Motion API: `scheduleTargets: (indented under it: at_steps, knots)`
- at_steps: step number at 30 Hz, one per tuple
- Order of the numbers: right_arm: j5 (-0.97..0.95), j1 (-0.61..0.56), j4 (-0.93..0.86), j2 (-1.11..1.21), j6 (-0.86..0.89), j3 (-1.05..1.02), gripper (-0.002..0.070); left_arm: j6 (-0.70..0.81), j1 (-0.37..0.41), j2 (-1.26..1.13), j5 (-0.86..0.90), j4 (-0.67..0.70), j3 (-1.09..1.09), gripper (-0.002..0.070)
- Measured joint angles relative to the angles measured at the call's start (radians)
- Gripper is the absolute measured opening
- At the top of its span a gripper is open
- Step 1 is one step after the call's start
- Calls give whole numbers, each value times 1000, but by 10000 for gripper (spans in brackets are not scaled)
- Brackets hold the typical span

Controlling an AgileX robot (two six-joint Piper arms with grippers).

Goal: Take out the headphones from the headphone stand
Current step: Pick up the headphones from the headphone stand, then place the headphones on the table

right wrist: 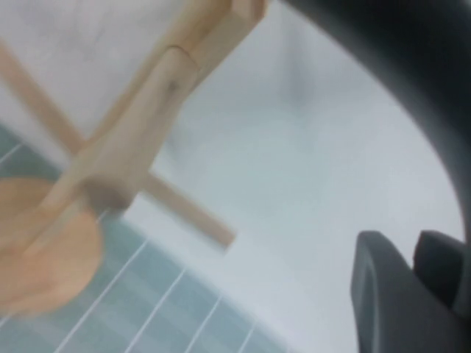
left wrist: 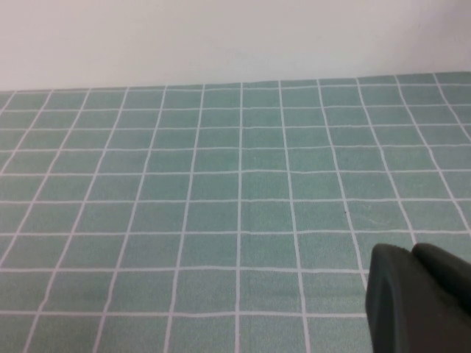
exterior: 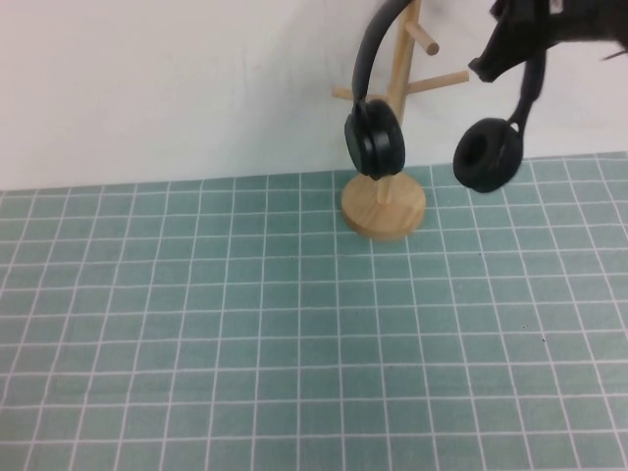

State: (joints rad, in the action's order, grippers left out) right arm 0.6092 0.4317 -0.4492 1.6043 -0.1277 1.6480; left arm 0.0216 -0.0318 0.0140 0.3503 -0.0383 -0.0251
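- Black over-ear headphones hang on a light wooden headphone stand at the far edge of a desk covered by a green grid mat, in front of a plain white wall.
- The headband arches up past the top of the picture, so where it rests on the stand cannot be seen. One ear cup hangs in front of the pole, just above the round base. The other ear cup hangs in the air to the right of the stand, clear of the desk.
- The right pincer is high at the far right, at the headband arm just above that free-hanging cup. It is partly closed and appears to be gripping the headband there, though the contact itself is dark and hard to make out.
- The right wrist view shows the stand's pole and pegs close by, with a black curve of headband crossing the corner.
- The left pincer sits low over bare mat, well apart from the stand. Whether it is open or closed cannot be told.
- Judged step: lifting the headband off the stand. To do it well, raise it straight up until the band clears the pole top and the angled pegs, then draw it away to the right. Move slowly, because the near cup could catch a peg and tip the stand.
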Motion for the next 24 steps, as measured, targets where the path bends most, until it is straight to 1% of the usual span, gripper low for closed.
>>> scheduleTargets:
  at_steps: [4,6,7,11,14,17,21,24]
  knots:
    - [343,110,32,-41,121,0,-8,0,0,0,0,0,0,-4]
    - [479,145,105,-32,145,-10,-8,0,0,0,0,0,0,-4]
    - [517,162,149,-24,161,-25,-8,0,0,0,0,0,0,-4]
    - [473,221,271,32,169,-125,-8,0,0,0,0,0,0,-4]
    - [414,231,330,123,169,-173,-8,0,0,0,0,0,0,-4]
    - [366,231,367,235,169,-170,-8,0,0,0,0,0,0,-4]
    - [279,231,369,365,169,-129,-8,0,0,0,0,0,0,-4]
    - [295,229,372,458,179,-65,-8,0,0,0,0,0,0,-4]
